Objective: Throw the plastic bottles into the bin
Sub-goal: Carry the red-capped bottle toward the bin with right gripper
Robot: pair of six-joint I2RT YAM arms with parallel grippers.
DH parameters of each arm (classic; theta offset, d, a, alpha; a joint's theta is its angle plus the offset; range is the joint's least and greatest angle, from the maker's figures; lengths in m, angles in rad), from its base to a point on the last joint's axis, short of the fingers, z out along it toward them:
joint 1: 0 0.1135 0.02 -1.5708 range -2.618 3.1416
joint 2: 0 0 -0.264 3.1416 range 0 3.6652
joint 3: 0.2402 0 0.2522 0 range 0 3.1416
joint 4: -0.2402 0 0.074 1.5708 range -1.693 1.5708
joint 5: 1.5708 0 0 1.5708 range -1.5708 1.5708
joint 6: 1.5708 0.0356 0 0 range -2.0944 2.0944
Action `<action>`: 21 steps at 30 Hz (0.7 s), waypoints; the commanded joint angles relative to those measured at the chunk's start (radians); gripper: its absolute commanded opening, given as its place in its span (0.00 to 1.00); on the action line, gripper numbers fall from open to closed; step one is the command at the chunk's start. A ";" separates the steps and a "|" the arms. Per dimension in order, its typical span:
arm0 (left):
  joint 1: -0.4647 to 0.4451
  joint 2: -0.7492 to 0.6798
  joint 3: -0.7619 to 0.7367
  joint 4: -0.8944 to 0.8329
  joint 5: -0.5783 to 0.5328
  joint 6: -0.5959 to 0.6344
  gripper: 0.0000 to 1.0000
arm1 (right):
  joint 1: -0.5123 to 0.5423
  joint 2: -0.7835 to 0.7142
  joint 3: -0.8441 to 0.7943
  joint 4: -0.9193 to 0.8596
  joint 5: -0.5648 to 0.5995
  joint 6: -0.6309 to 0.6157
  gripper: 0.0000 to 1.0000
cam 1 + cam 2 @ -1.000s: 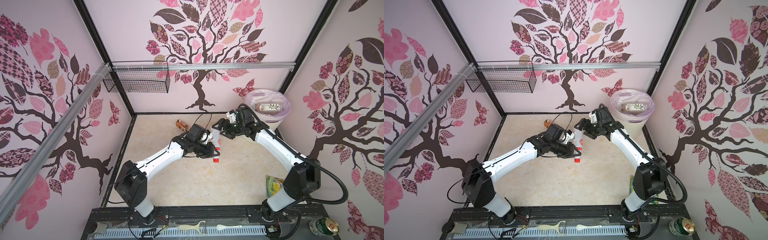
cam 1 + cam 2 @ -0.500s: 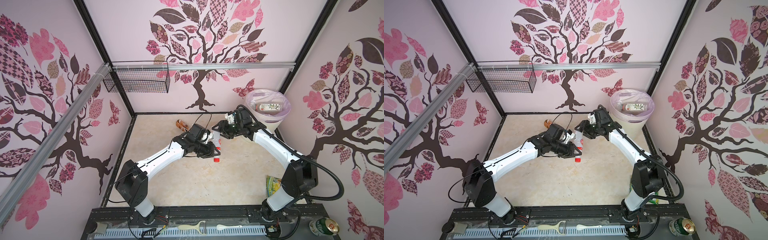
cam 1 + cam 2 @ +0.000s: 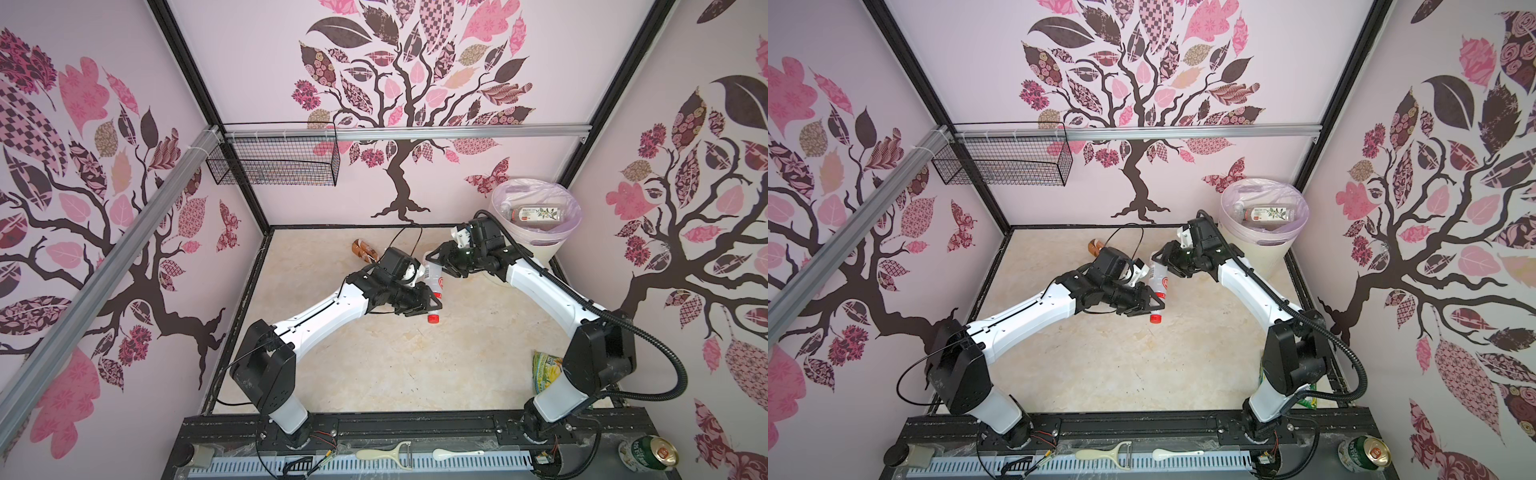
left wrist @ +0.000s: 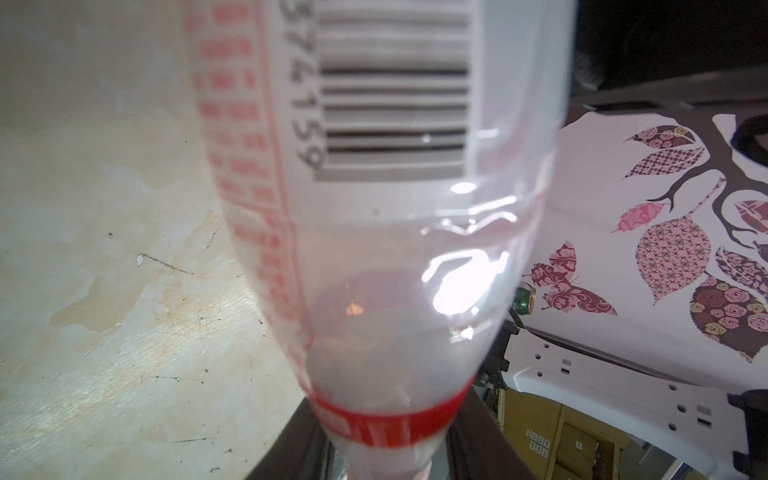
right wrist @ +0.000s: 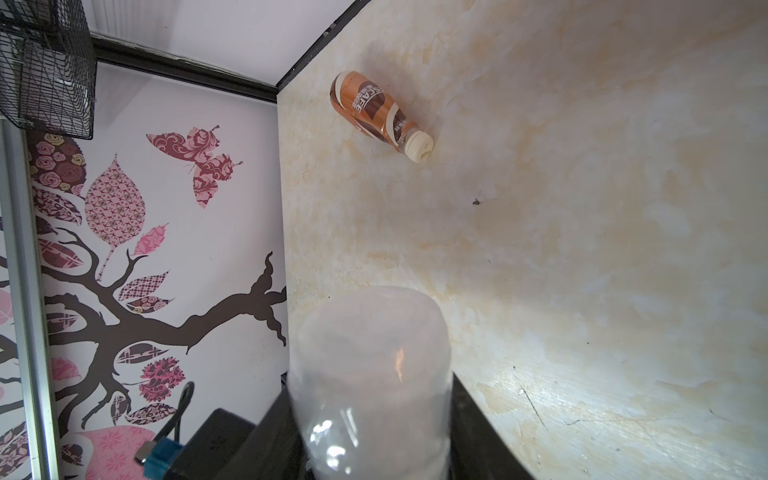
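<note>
Clear bottle (image 3: 434, 279) with a red label and red cap (image 3: 433, 318) is stretched between my two grippers above the middle of the table (image 3: 395, 365), cap end toward the front of the cell and base toward the back wall, in both top views.

My right gripper (image 3: 437, 261) is clamped on the base end. In the right wrist view its dark fingers (image 5: 471, 415) press against both sides of the clear bottle (image 5: 370, 374).

My left gripper (image 3: 430, 306) sits at the neck, just behind the cap. In the left wrist view its fingers (image 4: 286, 449) flank the neck below the red ring. Whether they are squeezing it or standing slightly off it, I cannot tell.

Behind my left arm a brown bottle (image 3: 363, 250) lies on its side on the table near the back wall, apart from both grippers. Its cream cap shows in the right wrist view.

Just behind my right wrist, in the far right corner, stands the bin (image 3: 544, 249), cream-white with a lilac liner. A white-labelled bottle (image 3: 538, 214) lies across its inside.

A yellow-green snack bag (image 3: 546, 370) lies on the table beside my right arm's base. A green can (image 3: 648, 457) lies outside the frame at front right, and a black wire basket (image 3: 274, 166) hangs from the back rail on the left.
</note>
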State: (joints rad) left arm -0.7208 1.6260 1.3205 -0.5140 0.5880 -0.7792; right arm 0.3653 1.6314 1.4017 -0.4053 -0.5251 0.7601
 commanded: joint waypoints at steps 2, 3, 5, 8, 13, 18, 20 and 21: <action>0.013 -0.029 -0.013 0.038 -0.020 -0.002 0.47 | 0.006 0.025 0.045 -0.042 0.013 -0.018 0.47; 0.018 -0.032 -0.016 0.038 -0.020 -0.003 0.49 | 0.006 0.026 0.049 -0.047 0.021 -0.024 0.47; 0.030 -0.037 -0.017 0.037 -0.020 -0.004 0.54 | 0.005 0.032 0.072 -0.069 0.032 -0.039 0.47; 0.050 -0.044 -0.017 0.039 -0.020 -0.007 0.60 | 0.003 0.031 0.097 -0.084 0.049 -0.050 0.46; 0.087 -0.064 -0.005 0.048 -0.014 -0.018 0.75 | -0.014 0.027 0.127 -0.111 0.075 -0.069 0.46; 0.113 -0.093 0.040 0.033 -0.021 -0.024 0.98 | -0.056 0.022 0.196 -0.151 0.112 -0.090 0.46; 0.117 -0.101 0.083 0.025 -0.033 -0.029 0.98 | -0.078 0.023 0.251 -0.177 0.148 -0.106 0.46; 0.117 -0.104 0.108 0.022 -0.039 -0.031 0.98 | -0.087 0.027 0.284 -0.193 0.166 -0.115 0.46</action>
State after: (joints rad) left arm -0.6079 1.5578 1.3411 -0.5007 0.5655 -0.8116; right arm 0.3038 1.6459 1.5860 -0.5510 -0.4198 0.6769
